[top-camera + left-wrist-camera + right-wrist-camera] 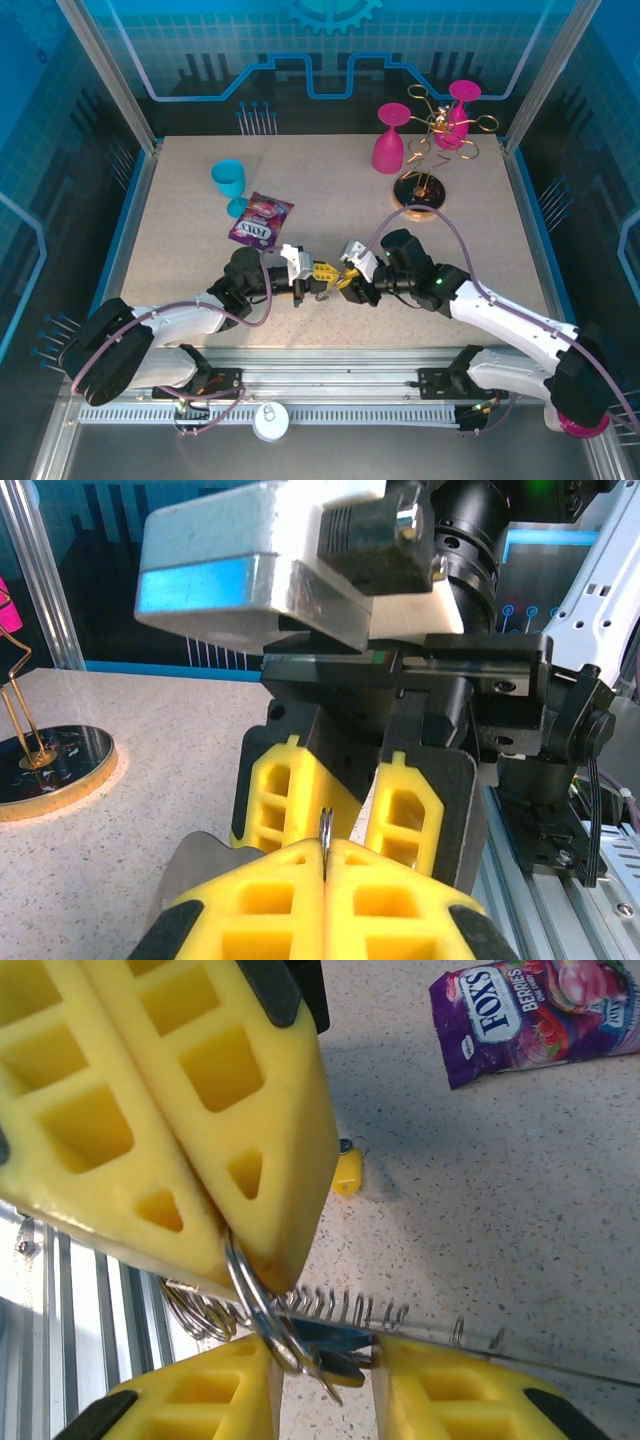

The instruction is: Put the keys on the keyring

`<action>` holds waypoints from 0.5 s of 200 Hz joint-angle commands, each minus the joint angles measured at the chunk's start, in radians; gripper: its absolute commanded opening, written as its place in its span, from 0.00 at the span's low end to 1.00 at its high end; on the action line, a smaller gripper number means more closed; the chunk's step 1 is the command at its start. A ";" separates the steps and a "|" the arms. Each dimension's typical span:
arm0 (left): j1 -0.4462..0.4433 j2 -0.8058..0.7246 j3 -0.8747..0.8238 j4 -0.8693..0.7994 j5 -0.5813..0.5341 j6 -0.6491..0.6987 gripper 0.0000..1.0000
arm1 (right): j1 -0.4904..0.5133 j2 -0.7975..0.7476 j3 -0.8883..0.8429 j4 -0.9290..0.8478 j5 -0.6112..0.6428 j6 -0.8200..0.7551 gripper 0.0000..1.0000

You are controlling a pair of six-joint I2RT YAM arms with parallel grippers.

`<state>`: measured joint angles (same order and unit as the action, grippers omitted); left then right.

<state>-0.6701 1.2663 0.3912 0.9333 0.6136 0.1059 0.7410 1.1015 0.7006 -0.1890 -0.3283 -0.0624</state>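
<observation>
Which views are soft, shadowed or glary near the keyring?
Top external: evenly lit, sharp. Left wrist: the left fingers close up are soft, the white housing above blurred, warm glow rims the rack base. Right wrist: the keyring wire is crisp, the candy bag readable, a shadow darkens the table beside the fingers.

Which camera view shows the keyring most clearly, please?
The right wrist view: the keyring runs across it, wire and fringe links distinct. The left wrist view gives a metal sliver in the shut left pincer; from the top external view it is tiny.
</observation>
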 commanded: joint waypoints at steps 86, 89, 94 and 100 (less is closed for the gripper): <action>0.006 0.005 -0.009 0.081 0.024 -0.012 0.00 | -0.054 -0.122 -0.016 -0.071 -0.019 -0.042 0.36; 0.006 0.005 -0.008 0.082 0.025 -0.013 0.00 | -0.056 -0.126 -0.016 -0.072 -0.019 -0.044 0.35; 0.006 0.005 -0.008 0.082 0.026 -0.013 0.00 | -0.060 -0.131 -0.016 -0.074 -0.019 -0.047 0.34; 0.007 0.004 -0.009 0.083 0.027 -0.014 0.00 | -0.063 -0.137 -0.016 -0.073 -0.022 -0.050 0.32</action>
<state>-0.6693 1.2675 0.3897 0.9565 0.6159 0.1028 0.7006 0.9977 0.6979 -0.2356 -0.3248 -0.0872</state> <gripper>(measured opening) 0.049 0.345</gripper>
